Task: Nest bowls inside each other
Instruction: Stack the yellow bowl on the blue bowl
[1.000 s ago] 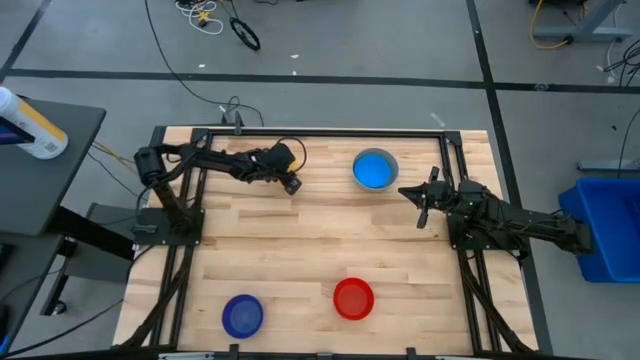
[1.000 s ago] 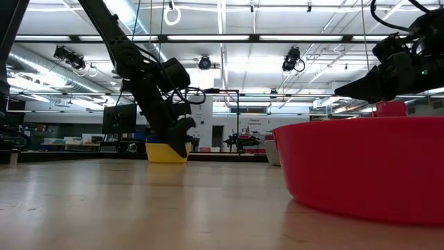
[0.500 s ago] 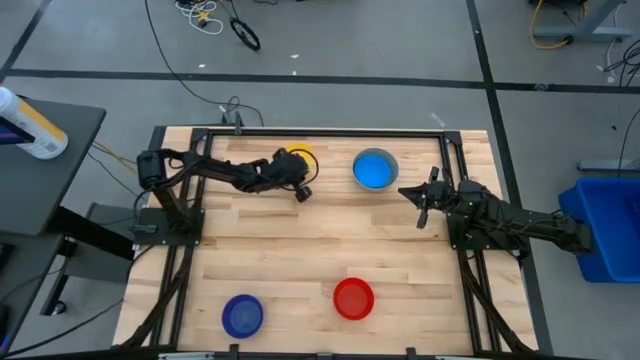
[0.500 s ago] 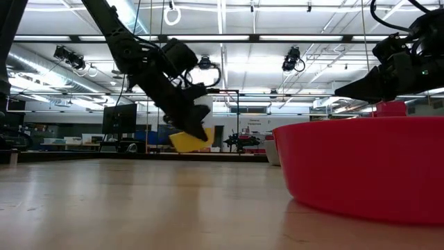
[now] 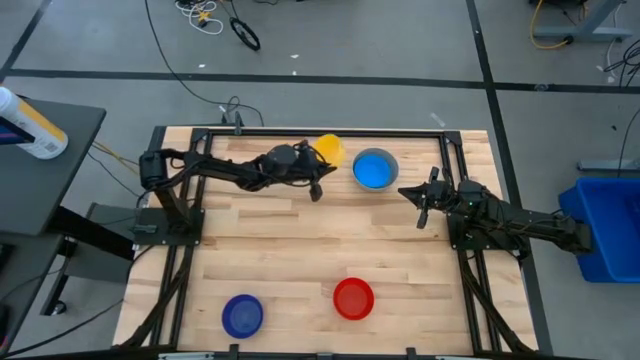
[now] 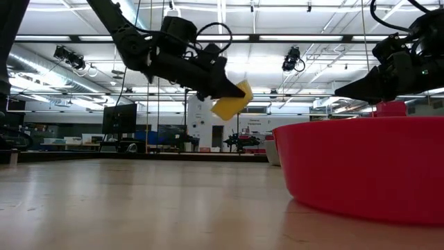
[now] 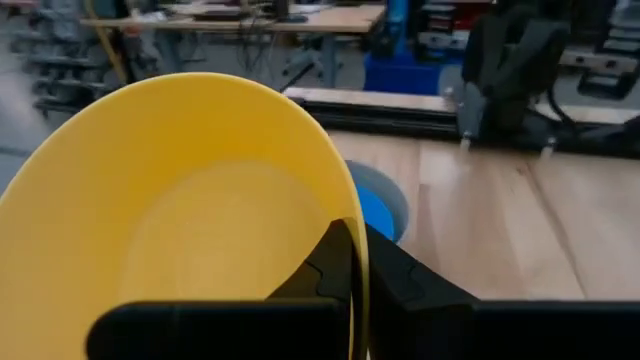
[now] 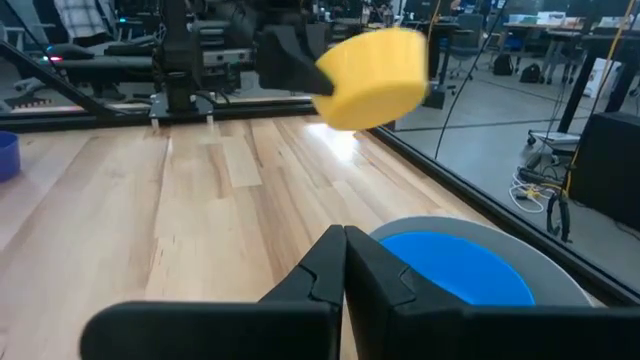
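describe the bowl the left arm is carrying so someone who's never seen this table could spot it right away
Look along the far edge of the wooden table, beside the light blue bowl nested in the grey bowl. There the left gripper is shut on the rim of the yellow bowl, held tilted in the air. It is the only yellow bowl and the only one off the table; the red bowl and dark blue bowl sit at the near edge.

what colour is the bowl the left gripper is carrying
Yellow: the bowl pinched by the left gripper shows best in the left wrist view.
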Robot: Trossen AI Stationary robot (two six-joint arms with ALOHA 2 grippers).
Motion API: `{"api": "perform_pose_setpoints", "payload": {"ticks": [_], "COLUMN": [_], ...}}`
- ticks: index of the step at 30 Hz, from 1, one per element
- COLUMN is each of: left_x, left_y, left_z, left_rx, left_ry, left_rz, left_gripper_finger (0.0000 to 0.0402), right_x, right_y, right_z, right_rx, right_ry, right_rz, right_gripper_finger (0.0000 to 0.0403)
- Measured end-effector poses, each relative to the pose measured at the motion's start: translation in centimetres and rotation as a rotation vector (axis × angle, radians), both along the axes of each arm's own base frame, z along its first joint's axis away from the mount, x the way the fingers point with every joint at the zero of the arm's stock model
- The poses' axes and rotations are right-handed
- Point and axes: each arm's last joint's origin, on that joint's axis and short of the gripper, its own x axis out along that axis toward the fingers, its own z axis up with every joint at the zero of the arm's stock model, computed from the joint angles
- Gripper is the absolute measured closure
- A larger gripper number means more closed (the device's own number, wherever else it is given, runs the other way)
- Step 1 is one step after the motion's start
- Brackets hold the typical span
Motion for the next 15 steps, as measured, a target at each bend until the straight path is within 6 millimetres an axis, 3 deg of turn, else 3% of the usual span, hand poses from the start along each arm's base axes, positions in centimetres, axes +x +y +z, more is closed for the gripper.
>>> {"api": "perform_pose_setpoints", "payload": {"ticks": [11, 15], "left_x": [6.9, 8.8], "left_y": [1.8, 2.3], "left_z": [-2.4, -2.1], "left_rx": [-0.047, -0.043], "left_ry": [0.028, -0.004], "left_rz": [-0.153, -0.193], "left_gripper_finger": [0.0395, 0.0395], "right_x": [0.0, 0.0], "right_y": [0.0, 0.0], "right_z": [0.0, 0.0], "right_rx": [0.0, -0.001], "right_ry": [0.003, 0.004], "right_rz": [-0.001, 0.002], "right_gripper_finger": [0.039, 0.039]}}
